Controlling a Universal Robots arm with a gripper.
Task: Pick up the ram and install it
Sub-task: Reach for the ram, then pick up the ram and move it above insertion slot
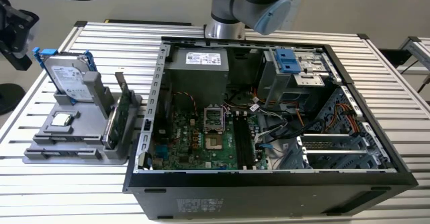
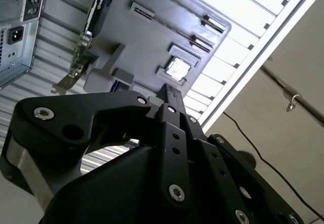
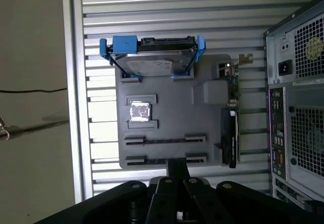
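In both wrist views my gripper (image 3: 177, 165) (image 2: 169, 93) hangs high over the grey parts holder (image 3: 172, 120) (image 2: 152, 42), which lies on the slatted table beside the open computer case (image 1: 269, 133). Its fingers are pressed together and nothing shows between them. The two long narrow slots of the holder (image 3: 166, 140) each hold a thin ram stick. The ram is in view. On the motherboard the dark memory slots (image 1: 243, 139) run lengthwise, and I cannot tell whether a stick sits in them. The arm (image 1: 250, 2) rises behind the case.
The holder carries a silver hard drive with blue rails (image 1: 67, 75) (image 3: 152, 57), a processor chip (image 1: 62, 119) (image 3: 139, 110) and an upright green expansion card (image 1: 120, 116) (image 3: 232, 128). Cables and a blue drive bay (image 1: 287, 60) crowd the case's right side.
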